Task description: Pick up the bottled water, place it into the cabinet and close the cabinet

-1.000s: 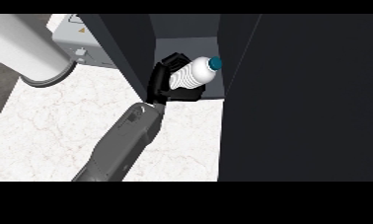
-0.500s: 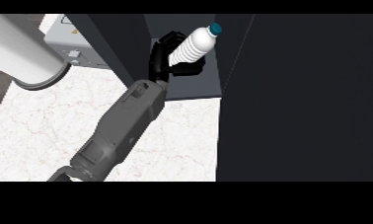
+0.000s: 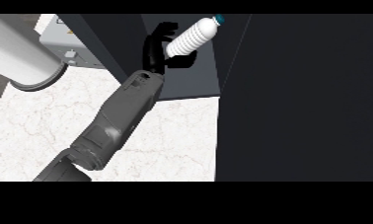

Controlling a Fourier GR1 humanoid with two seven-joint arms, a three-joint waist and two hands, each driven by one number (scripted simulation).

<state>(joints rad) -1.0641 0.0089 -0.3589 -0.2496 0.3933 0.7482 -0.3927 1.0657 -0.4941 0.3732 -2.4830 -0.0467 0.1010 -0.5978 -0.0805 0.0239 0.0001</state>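
Note:
The bottled water (image 3: pixel 191 39) is white and ribbed with a teal cap (image 3: pixel 219 18). It tilts up to the right inside the dark open cabinet (image 3: pixel 193 82). My right hand (image 3: pixel 154 50) is shut on its lower end, fingers curled round the base. The right forearm (image 3: pixel 120 114) runs up from the lower left to the cabinet's mouth. The bottle's bottom is hidden by the hand, so I cannot tell whether it touches the shelf. A thick pale cylinder stands at the left edge; my left arm is out of view.
A tall dark cabinet door or side panel (image 3: pixel 306 99) fills the right half of the view. The cabinet's left wall (image 3: pixel 109 45) stands beside my wrist. A grey appliance (image 3: pixel 62 40) sits at the back left on the white marble counter (image 3: pixel 44 119).
My right hand has carried the bottle upward and deeper into the cabinet. The bottle now leans further to the right, and the forearm has stretched forward.

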